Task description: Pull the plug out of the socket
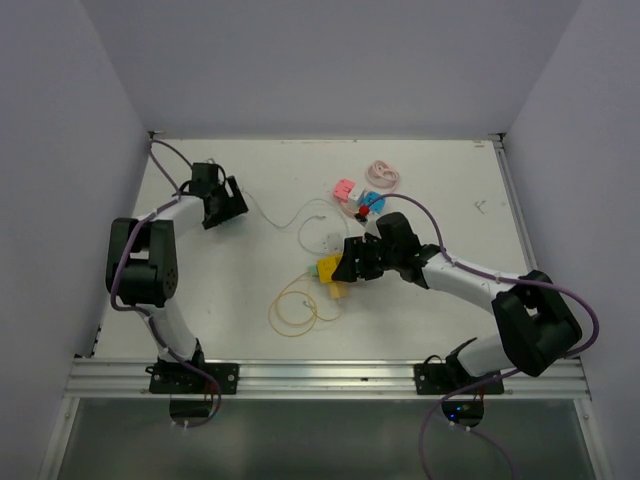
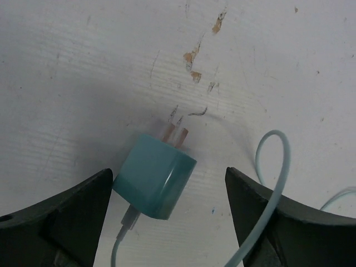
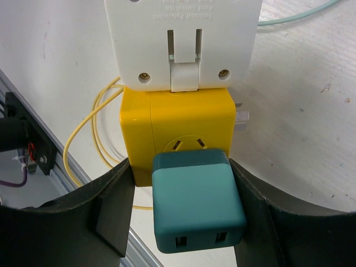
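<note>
A teal plug (image 2: 156, 178) lies loose on the white table, its two prongs (image 2: 177, 133) bare and pointing away, with a pale cable (image 2: 272, 183) leaving its back. My left gripper (image 2: 168, 172) stands open around it, the plug close to the left finger (image 2: 83, 211) and well apart from the right one. In the right wrist view my right gripper (image 3: 179, 162) is shut on the yellow socket cube (image 3: 175, 119), one finger on each side. A teal USB charger (image 3: 197, 206) sits plugged into the cube's near face and a white adapter (image 3: 183, 39) on its far side.
A yellow cable (image 1: 300, 310) coils near the socket cube (image 1: 328, 268). Pink and red-blue small items (image 1: 345, 188) and a pinkish coiled cord (image 1: 385, 175) lie at the back. The metal rail (image 3: 33, 144) of the table's near edge is well away from the right gripper.
</note>
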